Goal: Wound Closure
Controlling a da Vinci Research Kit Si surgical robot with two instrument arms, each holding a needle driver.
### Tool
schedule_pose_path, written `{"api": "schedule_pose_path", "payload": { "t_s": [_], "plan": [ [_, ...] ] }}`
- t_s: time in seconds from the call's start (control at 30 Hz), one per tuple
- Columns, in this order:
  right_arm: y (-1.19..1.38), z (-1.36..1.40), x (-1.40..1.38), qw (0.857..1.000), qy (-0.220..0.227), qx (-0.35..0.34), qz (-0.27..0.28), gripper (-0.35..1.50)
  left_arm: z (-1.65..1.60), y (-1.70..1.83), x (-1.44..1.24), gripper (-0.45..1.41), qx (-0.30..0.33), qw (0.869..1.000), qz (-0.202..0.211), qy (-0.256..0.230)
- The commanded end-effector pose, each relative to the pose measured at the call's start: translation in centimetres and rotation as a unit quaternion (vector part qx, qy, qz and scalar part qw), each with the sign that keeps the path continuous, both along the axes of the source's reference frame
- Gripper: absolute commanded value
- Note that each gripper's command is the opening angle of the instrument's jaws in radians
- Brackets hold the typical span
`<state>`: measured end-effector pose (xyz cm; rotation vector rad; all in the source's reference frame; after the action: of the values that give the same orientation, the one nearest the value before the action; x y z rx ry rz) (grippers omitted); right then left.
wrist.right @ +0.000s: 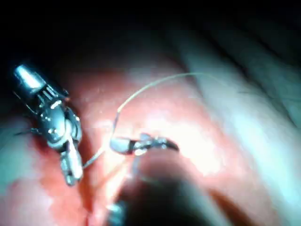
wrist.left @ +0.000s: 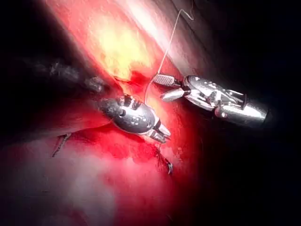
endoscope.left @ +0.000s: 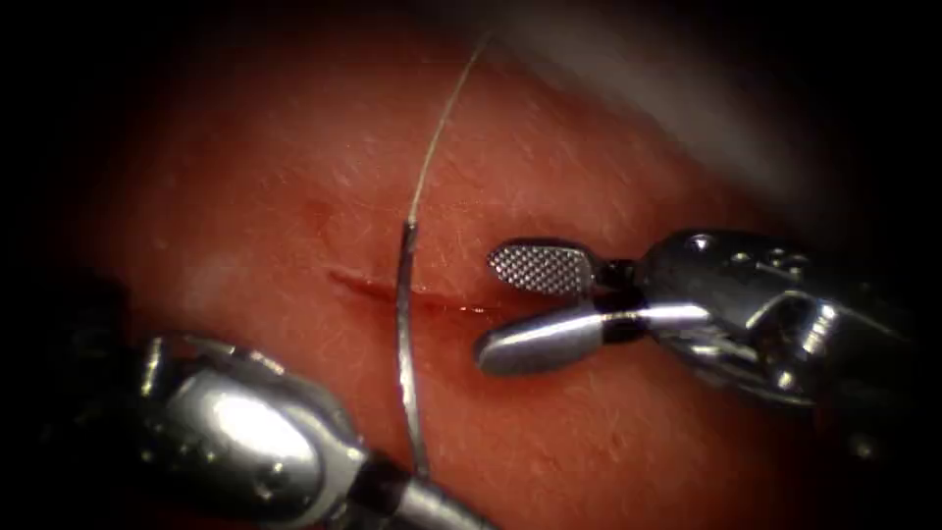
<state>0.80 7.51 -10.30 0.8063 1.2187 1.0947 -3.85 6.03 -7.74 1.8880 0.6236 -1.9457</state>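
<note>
the tissue [endoscope.left: 608, 157] lies beneath both tools, reddish and finely haired, with red fluid [wrist.left: 117, 141] wet across it around the left tool in the left wrist view; the cut [endoscope.left: 432, 299] runs as a thin dark slit across it, passing just under the tips of the right tool and beyond the tip of the left tool.

the right tool [endoscope.left: 510, 309] reaches in over the tissue with its jaws spread wide apart, one showing its cross-hatched inner face, the other turned edge-on below it; nothing sits between them, and their tips hang just above the cut's right part, close beside the needle but apart from it; in the left wrist view the right tool [wrist.left: 162, 88] shows the same open pose.

the left tool [endoscope.left: 417, 486] comes up from the near side of the cut with its jaws pressed together on the needle [endoscope.left: 402, 344], pinching it at its lower end; from that grip the needle rises in a gentle curve away from the left tool, crosses over the cut and ends just to the left of the right tool's upper jaw; whether it touches the tissue where it crosses the cut cannot be told.

the thread [endoscope.left: 442, 118] continues from the needle's far end, pale and thin, running away from both tools toward the far edge of the tissue.
</note>
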Motion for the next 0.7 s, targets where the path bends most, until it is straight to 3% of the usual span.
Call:
{"api": "schedule_pose_path", "payload": {
  "t_s": [0.03, 0.5, 0.57, 0.63, 0.7],
  "plan": [
    [0.04, 0.03, 0.18, 1.0, 0.023, 0.016, -0.006, 0.89, 0.05, -0.06, -0.06, -0.35, -0.001, 1.0, 0.005, -0.003],
    [-0.16, 0.31, 0.56, 0.994, 0.076, 0.07, -0.022, 0.76, 0.01, -0.07, -0.07, -0.35, -0.005, 1.0, 0.013, -0.011],
    [-0.15, 0.3, 0.55, 0.991, 0.101, 0.084, -0.011, 0.56, 0.02, -0.07, -0.08, -0.35, -0.005, 1.0, 0.013, -0.011],
    [-0.17, 0.28, 0.55, 0.99, 0.111, 0.085, -0.007, -0.27, 0.02, -0.07, -0.08, -0.35, -0.006, 1.0, 0.009, -0.011],
    [-0.19, 0.27, 0.53, 0.989, 0.117, 0.087, -0.006, -0.35, 0.02, -0.07, -0.08, -0.35, -0.007, 1.0, 0.009, -0.009]
  ]
}}
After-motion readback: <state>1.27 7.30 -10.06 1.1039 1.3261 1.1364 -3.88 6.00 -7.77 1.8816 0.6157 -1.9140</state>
